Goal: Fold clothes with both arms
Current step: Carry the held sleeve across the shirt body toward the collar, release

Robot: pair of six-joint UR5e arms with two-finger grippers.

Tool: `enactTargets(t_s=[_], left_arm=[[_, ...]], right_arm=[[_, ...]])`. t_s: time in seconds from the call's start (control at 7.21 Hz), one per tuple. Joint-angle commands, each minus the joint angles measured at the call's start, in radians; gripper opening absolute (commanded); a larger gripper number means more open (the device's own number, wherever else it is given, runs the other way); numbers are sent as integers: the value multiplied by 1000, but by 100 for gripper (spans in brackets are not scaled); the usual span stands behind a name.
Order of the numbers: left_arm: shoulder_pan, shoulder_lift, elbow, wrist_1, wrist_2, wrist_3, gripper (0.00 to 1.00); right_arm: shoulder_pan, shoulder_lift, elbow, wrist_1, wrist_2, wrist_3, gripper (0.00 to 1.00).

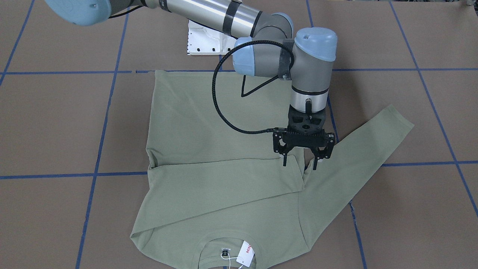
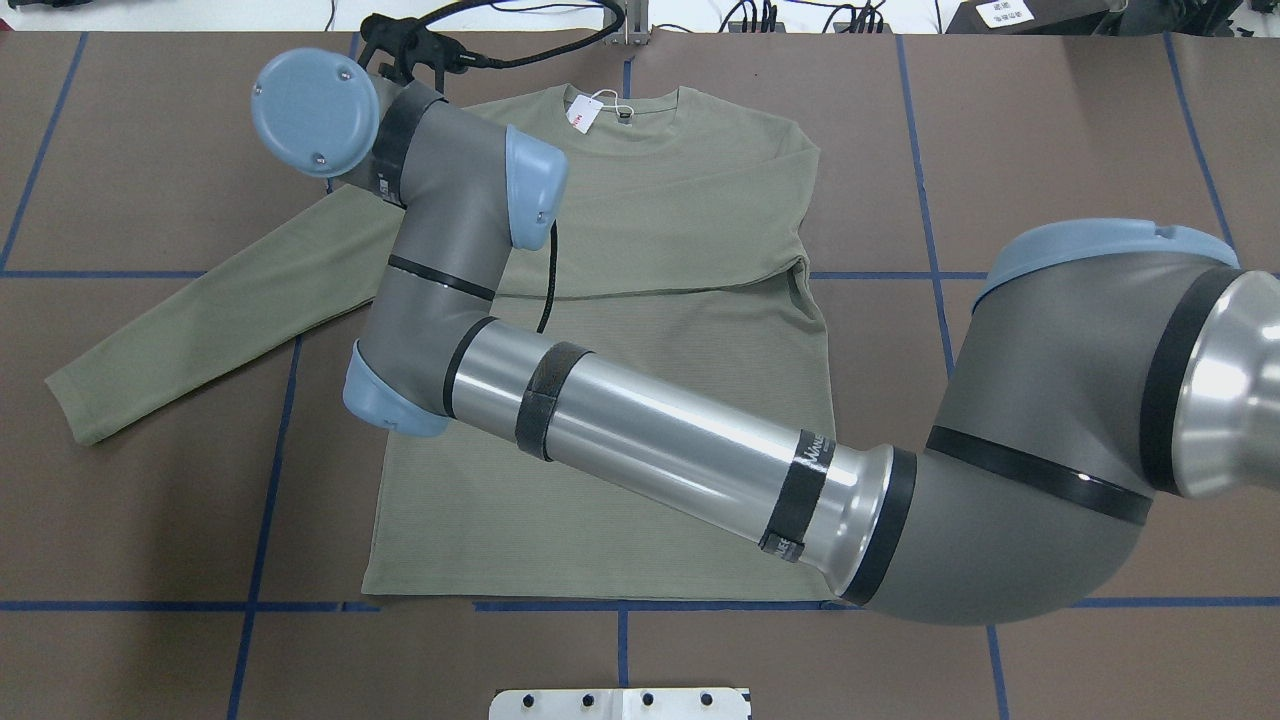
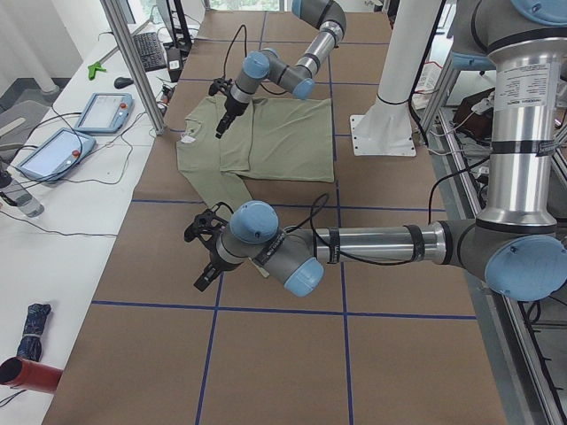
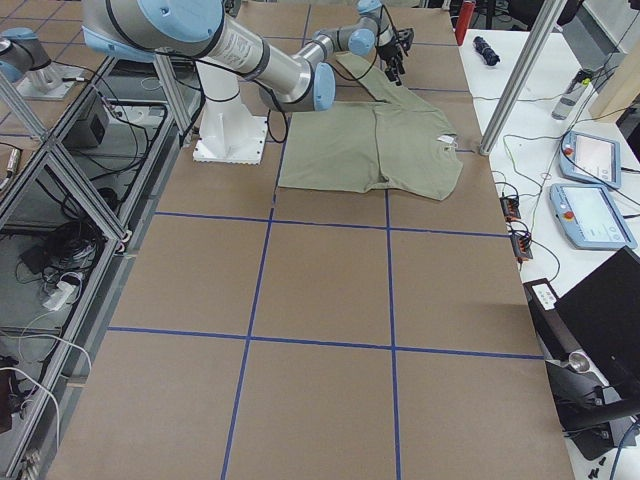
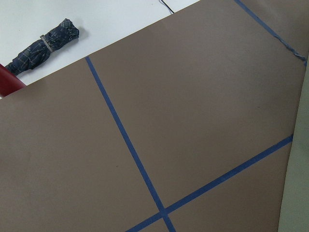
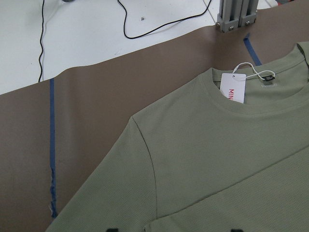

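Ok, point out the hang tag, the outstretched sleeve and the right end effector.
hang tag (image 1: 246, 254), front-facing view, white card.
outstretched sleeve (image 1: 366, 153), front-facing view, mid-sleeve.
right end effector (image 1: 300, 163), front-facing view, between fingertips.

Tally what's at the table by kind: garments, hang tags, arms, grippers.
garments: 1, the sage-green long-sleeved shirt
hang tags: 1, the white-and-red hang tag at the collar
arms: 2, the right arm and the left arm
grippers: 2, the right gripper and the left gripper
total: 6
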Motion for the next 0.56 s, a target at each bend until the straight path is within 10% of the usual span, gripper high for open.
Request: enactTargets(t_s=[0.0, 0.42], left_arm=[[9, 33, 24, -198, 0, -9, 100], [229, 86, 32, -372, 63, -266, 100]], right_arm=[[103, -76, 274, -307, 226, -167, 100], [270, -483, 783, -430, 413, -500, 100]])
